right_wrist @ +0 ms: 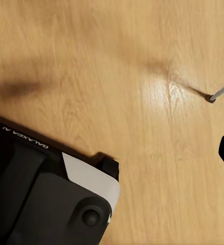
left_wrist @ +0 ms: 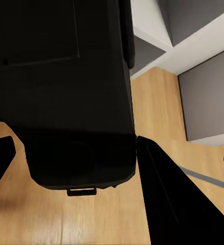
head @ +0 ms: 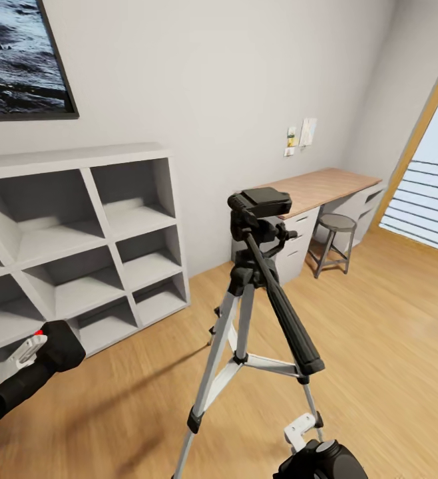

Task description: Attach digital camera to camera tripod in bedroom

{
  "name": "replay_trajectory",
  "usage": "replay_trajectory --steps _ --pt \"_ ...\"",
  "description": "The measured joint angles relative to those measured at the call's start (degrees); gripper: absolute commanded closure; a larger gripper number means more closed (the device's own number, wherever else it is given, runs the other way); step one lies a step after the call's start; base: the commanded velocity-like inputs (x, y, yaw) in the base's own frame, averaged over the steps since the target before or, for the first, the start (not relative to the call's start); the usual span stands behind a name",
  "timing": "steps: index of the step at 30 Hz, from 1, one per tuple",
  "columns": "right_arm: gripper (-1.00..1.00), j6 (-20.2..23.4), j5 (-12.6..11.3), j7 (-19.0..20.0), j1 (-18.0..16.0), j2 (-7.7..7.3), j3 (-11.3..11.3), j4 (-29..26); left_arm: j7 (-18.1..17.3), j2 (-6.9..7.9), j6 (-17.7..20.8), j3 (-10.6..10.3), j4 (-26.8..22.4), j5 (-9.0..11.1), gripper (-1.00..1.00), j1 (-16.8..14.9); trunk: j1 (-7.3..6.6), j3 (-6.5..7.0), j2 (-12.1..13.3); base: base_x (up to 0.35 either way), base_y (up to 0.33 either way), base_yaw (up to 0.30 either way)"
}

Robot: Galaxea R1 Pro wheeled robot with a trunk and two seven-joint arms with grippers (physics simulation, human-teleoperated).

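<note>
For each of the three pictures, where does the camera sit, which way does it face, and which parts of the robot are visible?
Head view: from the robot's head, forward and down at the tripod, shelf and desk; left hand holding the camera, right arm low.
Left wrist view: along the left hand's fingers, onto the camera, floor below.
Right wrist view: down at the floor; a black and white robot part.
Shared: head and left wrist views both show camera, shelf and floor.
</note>
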Motion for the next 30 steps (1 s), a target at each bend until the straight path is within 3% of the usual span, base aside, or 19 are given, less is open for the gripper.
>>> replay_trajectory --steps 15,22,30 --pt "-1.00 0.0 0.0 0.0 0.0 0.00 0.0 -0.2 0.0 0.00 0.0 0.0 0.0 -0.1 1.00 0.0 0.00 0.00 0.0 0.000 0.018 -0.232" --pt "-1.00 0.1 0.0 0.0 0.0 0.00 0.0 -0.1 -0.1 0.00 0.1 0.0 0.0 0.0 1.00 0.0 0.00 0.00 0.0 0.000 0.034 -0.060" --pt "-1.00 0.1 0.0 0.0 0.0 0.00 0.0 -0.1 -0.1 0.00 0.1 0.0 0.0 0.0 1.00 0.0 0.00 0.00 0.0 0.000 0.199 -0.010"
